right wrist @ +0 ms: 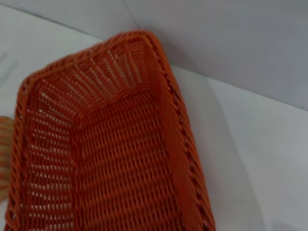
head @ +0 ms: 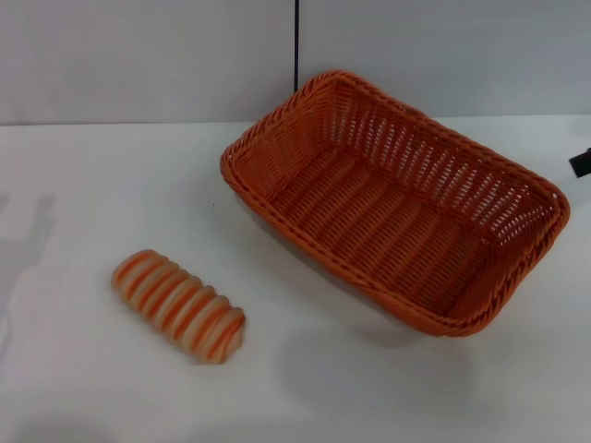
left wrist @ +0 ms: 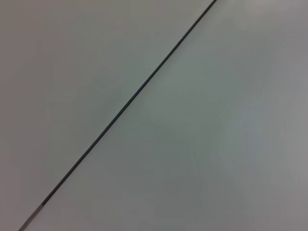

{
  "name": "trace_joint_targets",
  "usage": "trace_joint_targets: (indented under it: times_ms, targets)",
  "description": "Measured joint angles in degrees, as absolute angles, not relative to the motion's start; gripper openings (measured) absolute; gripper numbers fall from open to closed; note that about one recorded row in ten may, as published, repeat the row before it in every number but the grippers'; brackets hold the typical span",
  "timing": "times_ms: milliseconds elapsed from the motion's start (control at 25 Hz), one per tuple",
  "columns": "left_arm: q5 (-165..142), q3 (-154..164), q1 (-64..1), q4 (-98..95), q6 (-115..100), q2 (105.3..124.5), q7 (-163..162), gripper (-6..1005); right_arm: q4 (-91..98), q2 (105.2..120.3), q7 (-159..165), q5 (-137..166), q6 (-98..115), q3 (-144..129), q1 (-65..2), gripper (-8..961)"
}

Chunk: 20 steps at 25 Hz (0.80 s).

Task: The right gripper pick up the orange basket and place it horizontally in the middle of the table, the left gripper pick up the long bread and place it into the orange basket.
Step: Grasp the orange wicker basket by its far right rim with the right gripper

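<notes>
The orange basket [head: 388, 231] lies empty on the white table [head: 83, 185], right of centre, turned at a slant with one corner toward the back wall. The long bread [head: 179, 305], cream with orange stripes, lies on the table to the front left of the basket, well apart from it. Only a small black part of the right gripper [head: 582, 162] shows at the right edge, just beyond the basket's far right corner. The right wrist view looks down into the basket [right wrist: 120, 144], with a sliver of the bread [right wrist: 4, 139] at the picture's edge. The left gripper is out of view.
A grey wall with a dark vertical seam [head: 297, 46] stands behind the table. The left wrist view shows only grey panels crossed by a thin dark seam [left wrist: 120, 110]. Bare tabletop lies in front of the basket and around the bread.
</notes>
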<state>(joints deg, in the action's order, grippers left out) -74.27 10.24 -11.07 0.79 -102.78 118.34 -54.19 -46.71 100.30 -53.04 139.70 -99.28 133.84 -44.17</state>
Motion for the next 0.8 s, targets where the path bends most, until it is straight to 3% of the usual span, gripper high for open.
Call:
trace_joint_targets:
  times_ms: [800]
  targets:
    - [-74.27, 10.54, -11.69, 0.79, -101.59, 118.29, -54.14, 813, -40.59, 103.08, -55.1, 140.02, -91.53, 130.46, -46.53, 375]
